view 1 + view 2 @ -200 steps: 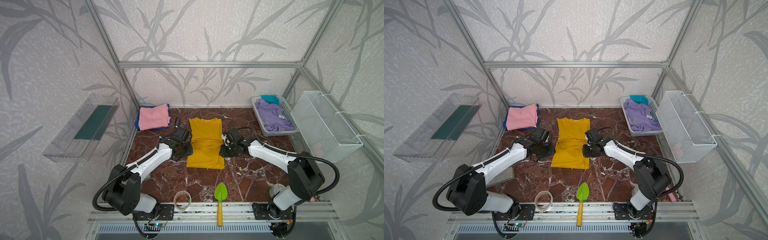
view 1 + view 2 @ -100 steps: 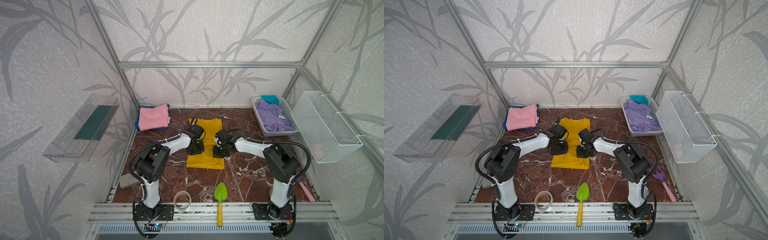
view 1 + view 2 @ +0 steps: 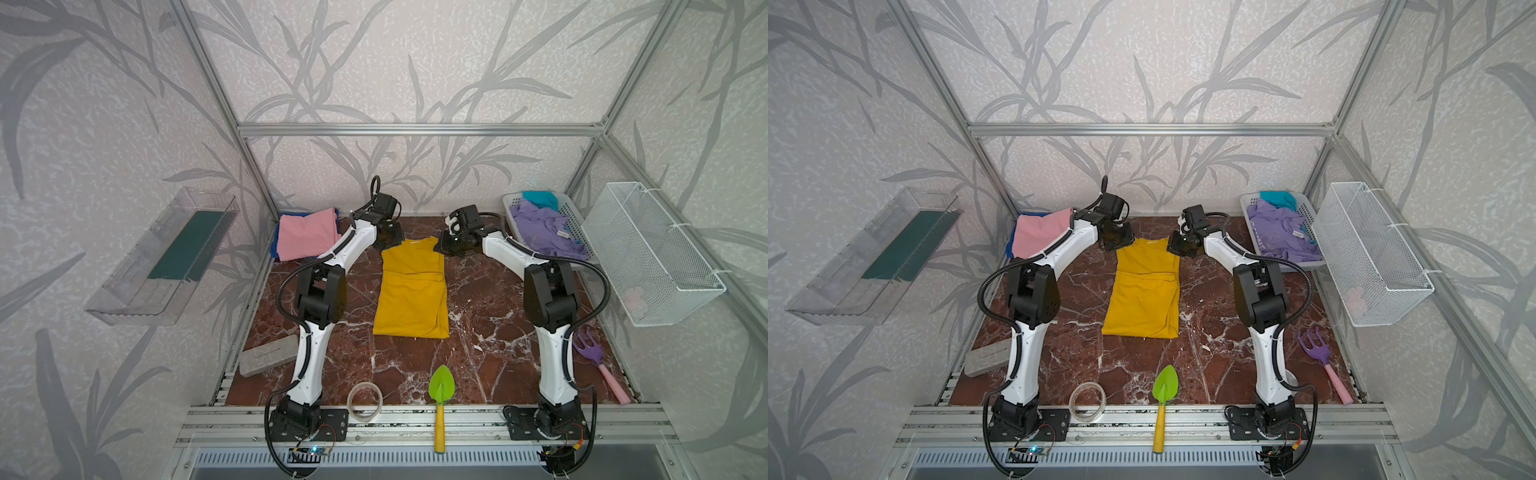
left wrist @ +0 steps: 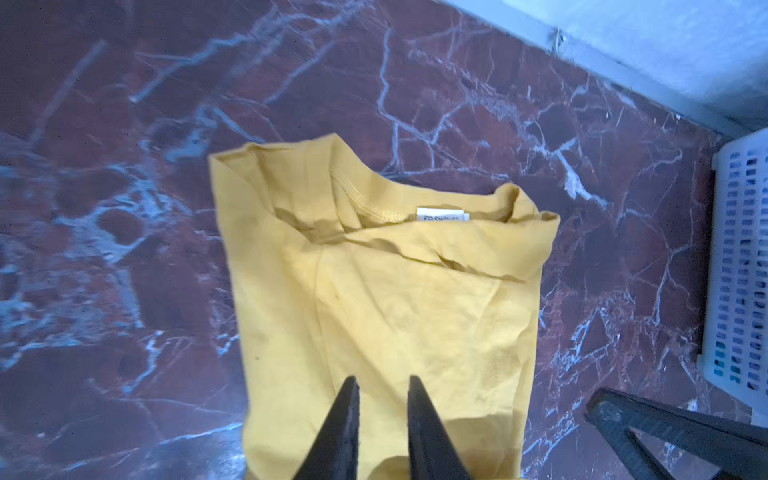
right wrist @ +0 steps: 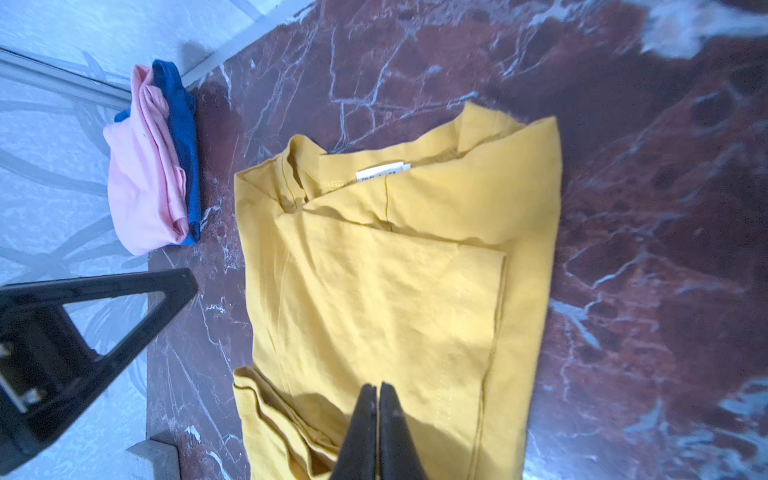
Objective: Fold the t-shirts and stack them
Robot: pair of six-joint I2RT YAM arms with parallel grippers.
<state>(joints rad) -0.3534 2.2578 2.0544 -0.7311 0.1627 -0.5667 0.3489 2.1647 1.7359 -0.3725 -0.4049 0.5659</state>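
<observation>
The mustard-yellow t-shirt (image 3: 411, 291) is lying flat in the middle of the marble tabletop (image 3: 490, 316). Its sleeves are already tucked in, so it is forming one long panel with the collar toward the back wall. Both arms are reaching to that collar end. The left gripper (image 4: 382, 380) is hovering over the cloth, fingers a narrow slit apart with nothing between them. The right gripper (image 5: 376, 386) is pressed fully closed, and empty as far as its wrist view shows.

By my reading the crosswise fold is coming up — collar end carried over toward the hem. To do it well, each gripper is going to need to part its fingers, settle on its own shoulder corner and pinch through every layer, tucked sleeve included. Otherwise the panel is likely to spring open mid-lift. Lifting level and together, then laying down square, is looking like the key.

The finished pile is waiting at the back left, pink t-shirt (image 3: 305, 237) on blue t-shirt (image 5: 178, 124). The lavender t-shirt (image 3: 544, 228) and teal t-shirt (image 3: 540, 198) are sitting in the laundry basket (image 4: 739, 270) at the back right.
</observation>
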